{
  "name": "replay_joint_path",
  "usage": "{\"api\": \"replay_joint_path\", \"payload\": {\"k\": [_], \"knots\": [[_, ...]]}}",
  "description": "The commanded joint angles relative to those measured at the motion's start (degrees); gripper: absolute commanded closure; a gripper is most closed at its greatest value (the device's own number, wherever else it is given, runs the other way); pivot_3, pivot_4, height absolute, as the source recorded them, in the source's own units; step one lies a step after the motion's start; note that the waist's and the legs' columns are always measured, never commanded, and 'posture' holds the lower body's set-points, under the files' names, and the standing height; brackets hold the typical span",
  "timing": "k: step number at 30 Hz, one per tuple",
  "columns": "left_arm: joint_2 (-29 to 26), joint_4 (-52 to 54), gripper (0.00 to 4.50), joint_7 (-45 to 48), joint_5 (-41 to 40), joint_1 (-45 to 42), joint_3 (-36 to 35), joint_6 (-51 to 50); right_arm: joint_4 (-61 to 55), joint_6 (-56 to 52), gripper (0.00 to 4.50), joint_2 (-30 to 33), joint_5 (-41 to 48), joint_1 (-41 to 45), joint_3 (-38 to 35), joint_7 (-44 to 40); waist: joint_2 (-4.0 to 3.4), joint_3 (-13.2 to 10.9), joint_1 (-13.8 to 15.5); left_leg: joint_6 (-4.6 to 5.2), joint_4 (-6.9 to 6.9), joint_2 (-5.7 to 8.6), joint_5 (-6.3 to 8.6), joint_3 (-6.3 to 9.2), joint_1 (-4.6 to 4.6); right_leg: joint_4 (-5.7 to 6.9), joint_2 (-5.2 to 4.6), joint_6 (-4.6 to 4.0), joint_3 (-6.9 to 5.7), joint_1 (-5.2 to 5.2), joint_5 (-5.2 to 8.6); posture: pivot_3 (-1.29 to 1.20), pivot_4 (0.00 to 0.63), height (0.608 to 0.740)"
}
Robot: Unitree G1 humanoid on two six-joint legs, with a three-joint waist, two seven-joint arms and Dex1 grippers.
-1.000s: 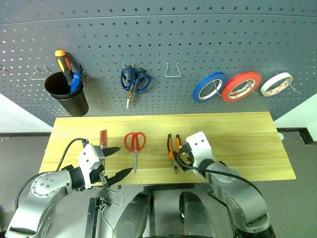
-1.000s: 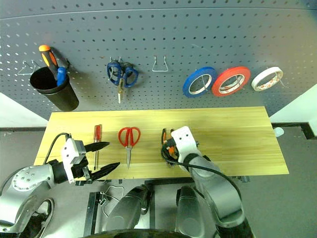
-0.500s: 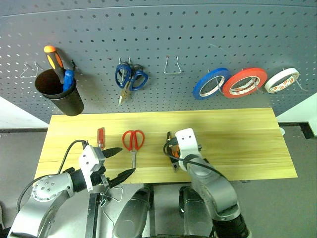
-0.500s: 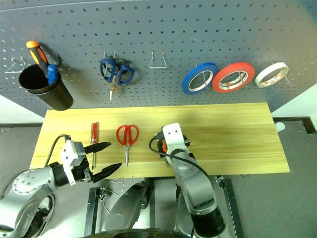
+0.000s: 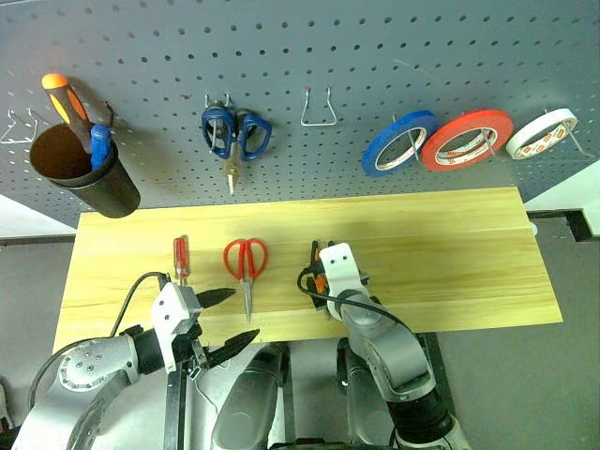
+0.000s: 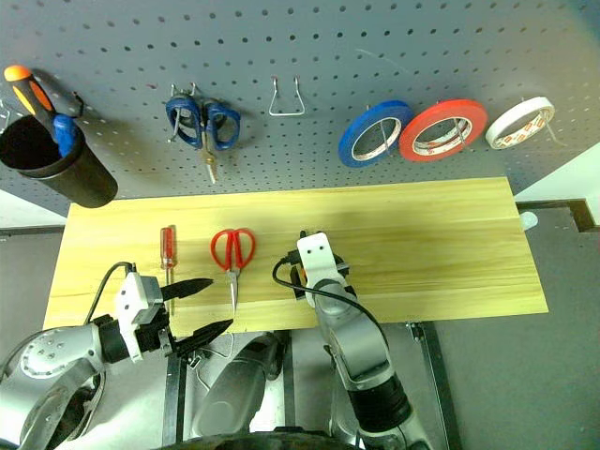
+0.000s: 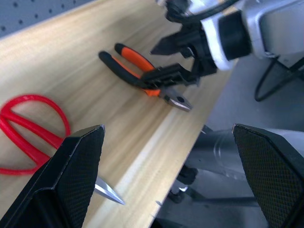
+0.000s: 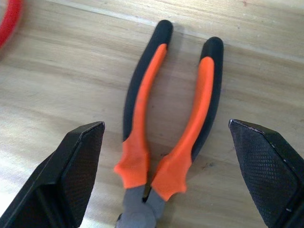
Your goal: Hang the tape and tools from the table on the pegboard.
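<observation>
Right gripper (image 8: 164,190) has its two black fingers spread wide and empty, sitting right over the orange-and-black-handled pliers (image 8: 166,128), which lie flat on the light yellow wooden surface (image 5: 450,253) near its front edge, handles running away toward the dark grey pegboard (image 5: 375,56), so the long axis lines up with the gap. Left gripper (image 5: 225,323) is open too, hanging off the front edge, closer to the red-handled scissors (image 5: 246,267) and slim red-handled screwdriver (image 5: 179,261). The red tape roll (image 5: 466,139) already hangs on the board, and the bare wire hook (image 5: 319,108) above the pliers looks free.
</observation>
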State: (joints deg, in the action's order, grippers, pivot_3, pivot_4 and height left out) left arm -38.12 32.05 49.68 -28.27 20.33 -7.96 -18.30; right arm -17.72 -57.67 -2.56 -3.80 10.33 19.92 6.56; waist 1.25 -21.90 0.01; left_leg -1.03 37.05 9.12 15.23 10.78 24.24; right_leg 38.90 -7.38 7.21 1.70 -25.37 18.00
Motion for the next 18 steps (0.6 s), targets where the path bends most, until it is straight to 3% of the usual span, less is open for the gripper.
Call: {"api": "replay_joint_path", "payload": {"k": [1,18], "knots": [[-0.1,2.9,0.00,-0.4,-1.2,2.0,-1.5,0.0,0.1,0.7,0.11,-1.8,-0.3,0.6,-0.3,-0.1,-0.02,-0.4,-0.2,0.00,0.02,0.00,0.00,0.00,0.03,0.01,0.00,0.00,-0.02,-0.02,0.00,0.05,0.483,0.710],[0.0,5.6,0.00,-2.1,-2.2,2.9,-1.8,-1.5,0.9,-4.7,0.11,-2.3,-0.5,2.1,-2.9,0.5,-0.11,-1.8,-0.7,-0.01,0.02,0.00,0.00,-0.03,0.13,0.04,-0.03,0.00,-0.04,-0.14,0.00,0.05,0.500,0.710]]}}
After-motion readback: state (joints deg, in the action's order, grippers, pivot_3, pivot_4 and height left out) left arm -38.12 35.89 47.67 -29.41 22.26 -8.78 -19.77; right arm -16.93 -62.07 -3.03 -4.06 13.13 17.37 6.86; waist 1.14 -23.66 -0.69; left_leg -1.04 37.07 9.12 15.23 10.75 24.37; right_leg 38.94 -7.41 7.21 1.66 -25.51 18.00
